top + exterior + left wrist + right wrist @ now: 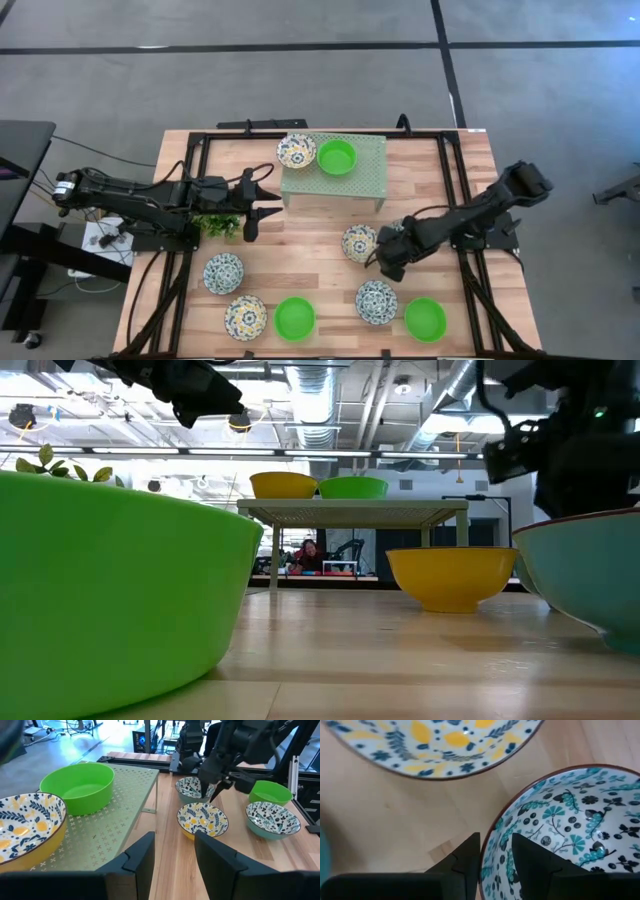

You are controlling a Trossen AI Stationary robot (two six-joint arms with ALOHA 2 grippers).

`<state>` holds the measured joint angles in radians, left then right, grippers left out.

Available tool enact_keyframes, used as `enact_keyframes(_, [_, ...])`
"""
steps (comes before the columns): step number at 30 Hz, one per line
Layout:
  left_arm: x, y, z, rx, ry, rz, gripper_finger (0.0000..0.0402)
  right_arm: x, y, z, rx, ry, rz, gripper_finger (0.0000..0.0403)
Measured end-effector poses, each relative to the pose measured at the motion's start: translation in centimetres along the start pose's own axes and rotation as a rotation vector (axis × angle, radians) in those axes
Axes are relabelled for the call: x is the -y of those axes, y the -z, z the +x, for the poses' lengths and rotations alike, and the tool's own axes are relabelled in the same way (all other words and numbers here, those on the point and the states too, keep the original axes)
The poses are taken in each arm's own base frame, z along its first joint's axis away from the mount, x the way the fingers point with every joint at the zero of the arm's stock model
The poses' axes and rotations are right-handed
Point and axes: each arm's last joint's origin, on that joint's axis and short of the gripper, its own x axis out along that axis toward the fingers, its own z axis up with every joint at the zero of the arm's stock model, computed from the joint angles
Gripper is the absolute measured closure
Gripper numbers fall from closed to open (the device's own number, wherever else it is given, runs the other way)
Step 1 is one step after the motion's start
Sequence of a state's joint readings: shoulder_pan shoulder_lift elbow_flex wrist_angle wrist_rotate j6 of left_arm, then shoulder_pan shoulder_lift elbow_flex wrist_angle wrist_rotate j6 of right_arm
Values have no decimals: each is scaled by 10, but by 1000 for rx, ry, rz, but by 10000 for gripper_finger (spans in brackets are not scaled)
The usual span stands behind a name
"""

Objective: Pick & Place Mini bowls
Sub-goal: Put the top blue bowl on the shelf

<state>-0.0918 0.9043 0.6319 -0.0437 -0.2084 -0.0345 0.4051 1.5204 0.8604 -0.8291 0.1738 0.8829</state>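
Directly under our right gripper (495, 855) sits a teal-patterned bowl (570, 830), its near rim lying between the two parted fingers, one inside the bowl and one outside; we see no squeeze on it yet. Just beyond the fingertips lies a yellow-patterned bowl (435, 745). We judge the risk here to be a thin rim grip: if the fingers close off-centre, the bowl could tip or slip while lifting and knock that neighbour. Our left gripper (172, 852) waits with fingers spread beside the pale green rack (115, 825), where a green bowl (77, 785) and another yellow-patterned bowl (27, 825) already rest. The other bowls lie on the table (320, 235).
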Motion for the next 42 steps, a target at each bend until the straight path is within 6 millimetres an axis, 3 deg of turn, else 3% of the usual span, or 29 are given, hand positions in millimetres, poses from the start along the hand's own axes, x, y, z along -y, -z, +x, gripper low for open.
enact_keyframes(3, [0, 0, 0, 1, 0, 0, 262, 2, -3, 3, -21, -3, 16, 309])
enact_keyframes(9, [0, 0, 0, 1, 1, 0, 262, 7, -4, -2, -48, -12, 29, 386])
enact_keyframes(15, [0, -1, 0, 7, 0, 2, 262, 3, -6, -10, -93, -23, 36, 376])
enact_keyframes(22, [0, -1, 0, 8, 1, 3, 262, -18, -16, -53, -109, -130, -9, 391])
enact_keyframes(31, [0, -1, 0, 8, 0, 2, 262, -33, -35, -116, 129, -142, -168, 393])
enact_keyframes(37, [0, -1, 0, 14, 1, 1, 262, -28, -49, -143, 265, -59, -384, 397])
enact_keyframes(42, [0, -1, 0, 16, 1, 1, 262, -10, -65, -147, 307, 97, -498, 394])
